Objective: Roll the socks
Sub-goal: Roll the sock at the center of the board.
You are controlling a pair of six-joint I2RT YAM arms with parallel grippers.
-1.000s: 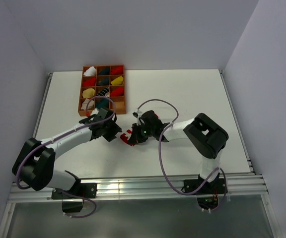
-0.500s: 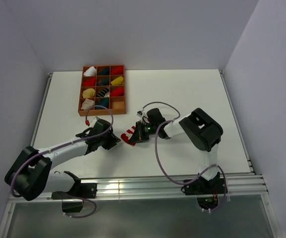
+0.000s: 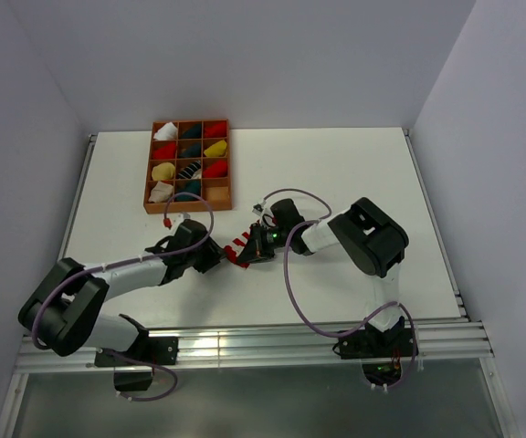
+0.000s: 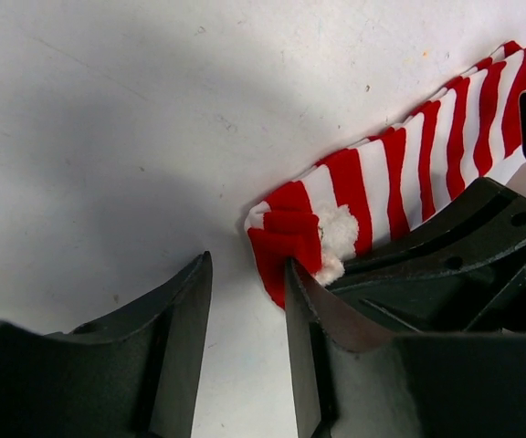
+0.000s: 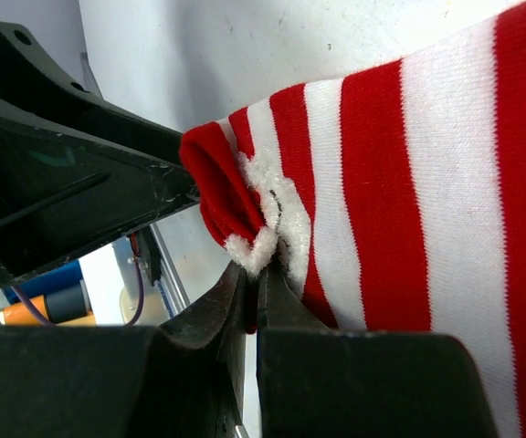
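A red-and-white striped sock (image 4: 400, 173) lay diagonally on the white table (image 4: 108, 137). Its folded red end, with fluffy white trim, sat just beside one finger of the left gripper (image 4: 247, 274), whose jaws stood apart over bare table. The black right gripper (image 4: 464, 246) covered the sock's lower edge.

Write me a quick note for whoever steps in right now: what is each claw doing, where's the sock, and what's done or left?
The right claw is shut, pinching the edge of the red-and-white striped sock.
The left claw is open and empty, set down beside the sock's fluffy white end.
The sock lies stretched flat on the table, in front of the tray of rolled bundles.
Done: nothing rolled on this sock yet.
Left: roll it up from one end.
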